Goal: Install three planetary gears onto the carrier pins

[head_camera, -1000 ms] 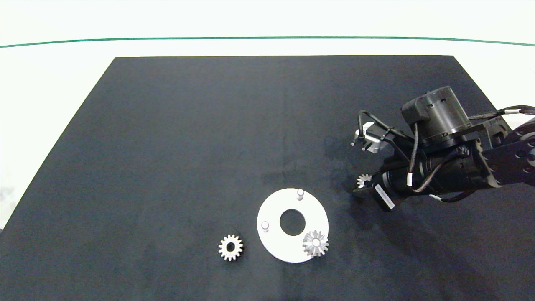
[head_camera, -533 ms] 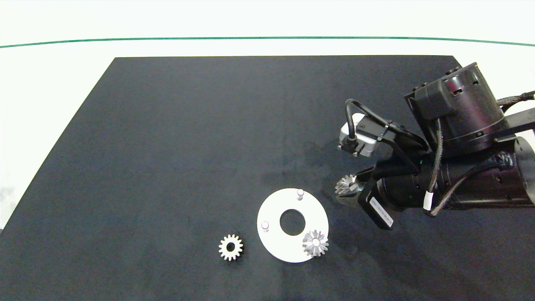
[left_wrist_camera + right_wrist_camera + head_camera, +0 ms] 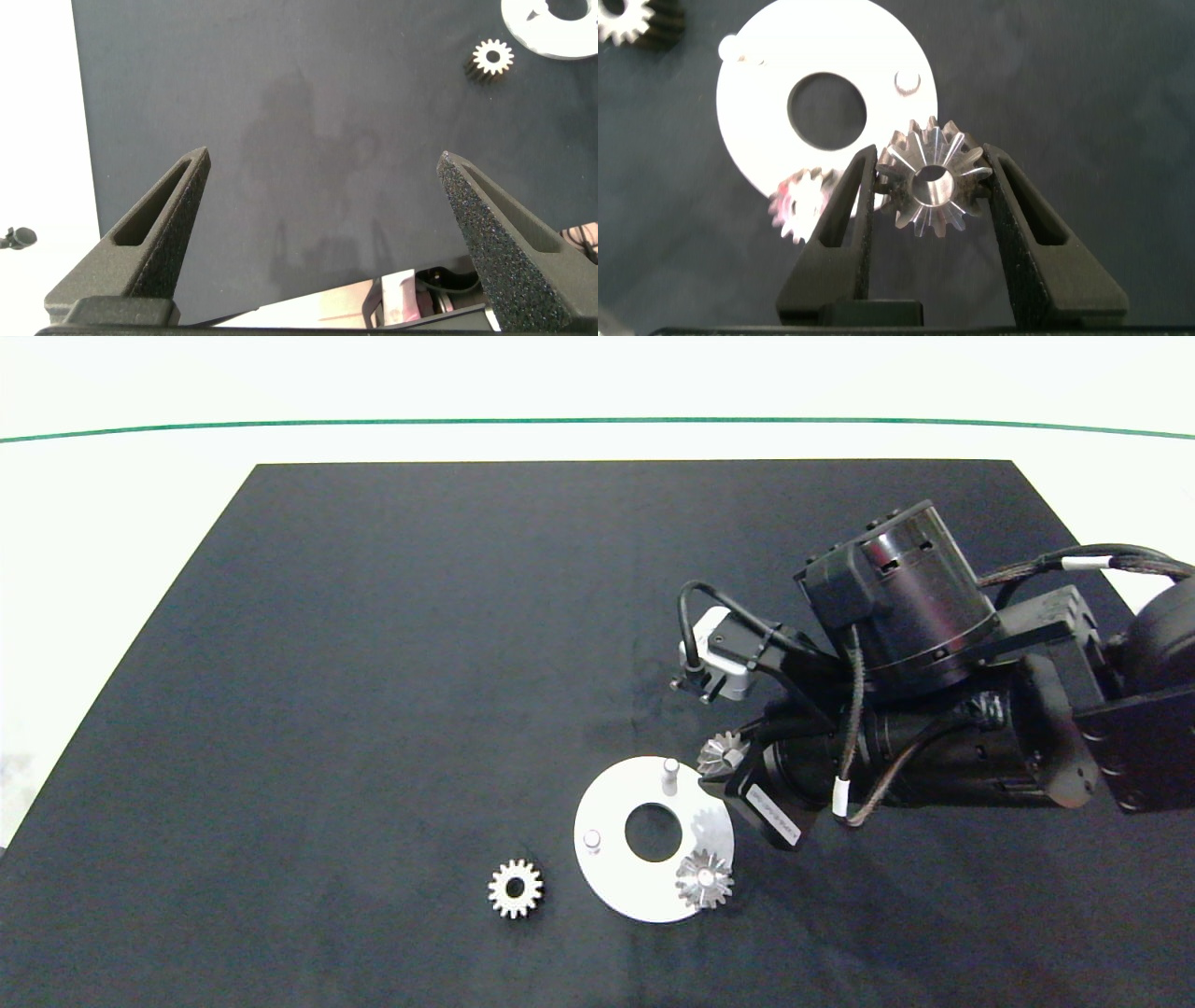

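While the left gripper (image 3: 322, 233) gapes, the right gripper (image 3: 929, 187) clasps a gear (image 3: 931, 187) beside the disc (image 3: 611, 877).

One gear (image 3: 705, 879) on disc (image 3: 616, 887), another (image 3: 514, 889) left.

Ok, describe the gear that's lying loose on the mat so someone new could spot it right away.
Find the white disc near the front of the black mat. Just off the disc, on the side away from the right gripper, a small silver gear lies flat on the mat. It alone touches neither disc nor gripper: one gear sits on a pin, another is gripped.
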You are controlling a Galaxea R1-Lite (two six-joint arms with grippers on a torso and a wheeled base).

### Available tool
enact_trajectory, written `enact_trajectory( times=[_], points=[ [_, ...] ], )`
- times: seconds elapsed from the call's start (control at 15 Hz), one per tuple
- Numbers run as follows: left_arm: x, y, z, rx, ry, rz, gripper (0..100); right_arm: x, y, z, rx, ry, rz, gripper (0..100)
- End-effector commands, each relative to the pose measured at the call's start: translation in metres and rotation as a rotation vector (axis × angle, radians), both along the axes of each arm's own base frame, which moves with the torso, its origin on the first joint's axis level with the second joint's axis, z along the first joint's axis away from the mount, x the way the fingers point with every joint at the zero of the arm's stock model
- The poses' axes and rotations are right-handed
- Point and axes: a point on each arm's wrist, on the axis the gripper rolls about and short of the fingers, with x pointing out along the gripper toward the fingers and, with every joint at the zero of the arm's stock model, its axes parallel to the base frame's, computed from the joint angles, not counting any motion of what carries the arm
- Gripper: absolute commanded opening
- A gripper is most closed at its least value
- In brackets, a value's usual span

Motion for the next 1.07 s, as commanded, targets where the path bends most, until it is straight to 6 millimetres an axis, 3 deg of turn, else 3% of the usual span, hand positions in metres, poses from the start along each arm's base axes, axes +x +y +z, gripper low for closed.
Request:
enact_trajectory(
  times=[0.07,1.07],
  points=[
    [0.000,0.000,0.000,0.002,0.003,0.000,100,0.012,0.013,-0.011,-0.022,0.019,0.003,19],
    [0.000,0.000,0.001,0.000,0.000,-0.005,100,0.026,0.031,-0.020,-0.021,0.032,0.003,19]
  ],
)
